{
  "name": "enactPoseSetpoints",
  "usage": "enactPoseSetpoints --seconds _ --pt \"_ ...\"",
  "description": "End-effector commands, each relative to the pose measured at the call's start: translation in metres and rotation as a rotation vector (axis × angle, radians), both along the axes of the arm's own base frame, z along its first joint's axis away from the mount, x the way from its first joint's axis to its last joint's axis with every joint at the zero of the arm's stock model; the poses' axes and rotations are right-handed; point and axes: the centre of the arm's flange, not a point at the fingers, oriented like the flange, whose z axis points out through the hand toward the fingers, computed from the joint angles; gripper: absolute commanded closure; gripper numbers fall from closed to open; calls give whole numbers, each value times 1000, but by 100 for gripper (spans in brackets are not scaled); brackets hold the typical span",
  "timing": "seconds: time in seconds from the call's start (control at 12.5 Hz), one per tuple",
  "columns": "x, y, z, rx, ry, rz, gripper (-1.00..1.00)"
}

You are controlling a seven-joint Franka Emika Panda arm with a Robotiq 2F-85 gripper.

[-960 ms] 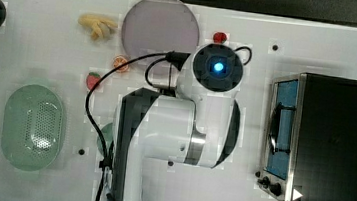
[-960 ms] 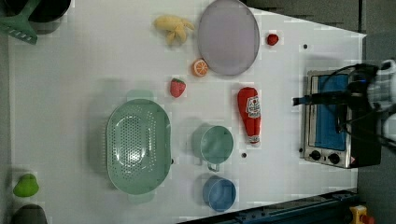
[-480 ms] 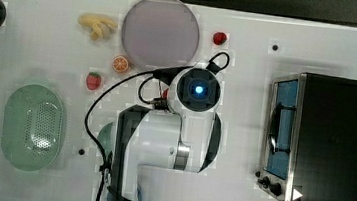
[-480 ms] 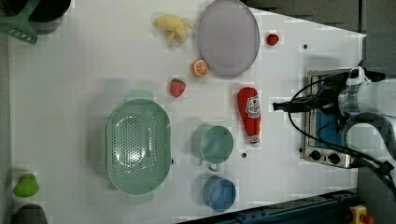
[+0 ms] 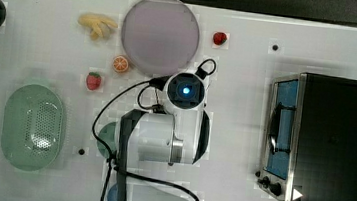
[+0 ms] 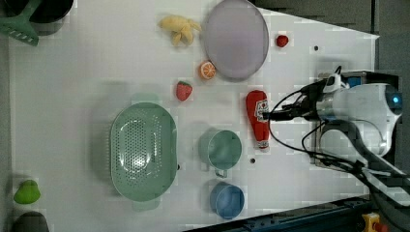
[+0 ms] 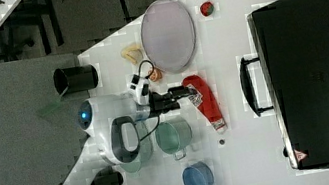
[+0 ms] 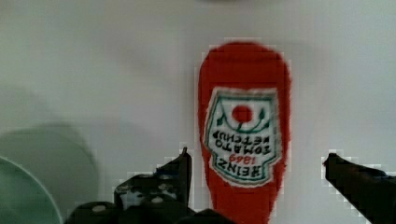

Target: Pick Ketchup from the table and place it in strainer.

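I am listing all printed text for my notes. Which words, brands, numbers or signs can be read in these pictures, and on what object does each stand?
"HEINZ" on the ketchup label, wrist view.
"TOMATO KETCHUP" on the same label.
"1869" on the same label, in red, small but legible.
The label in the left view is too small to read.
A small mark on the oven corner in the right view cannot be read.

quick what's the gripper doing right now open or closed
Gripper: open, holding nothing; its fingers are still above the ketchup lying on the table.
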Motion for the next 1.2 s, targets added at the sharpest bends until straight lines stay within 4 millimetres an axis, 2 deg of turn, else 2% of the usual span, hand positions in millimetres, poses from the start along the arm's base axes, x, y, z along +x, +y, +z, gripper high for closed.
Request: enactPoseSetpoints --seconds 0.08,0.4,0.48,0.64,0.72,0.88,0.96,1.04,1.2 --pt "-5 6 -21 1 -32 36 -100" --pt "-17 9 -57 8 -27 1 -100" --pt "-19 9 -64 9 -20 -11 -92" --pt "-20 10 -69 11 -19 -9 -43" --pt "-18 11 -66 11 -27 -8 -22" --pt "-13 10 -54 9 -48 -9 -22" --pt "-9 8 -42 6 -70 -11 -22" --pt "-4 6 -23 1 -92 -13 -22" --pt "1 6 27 -14 -95 -9 -22"
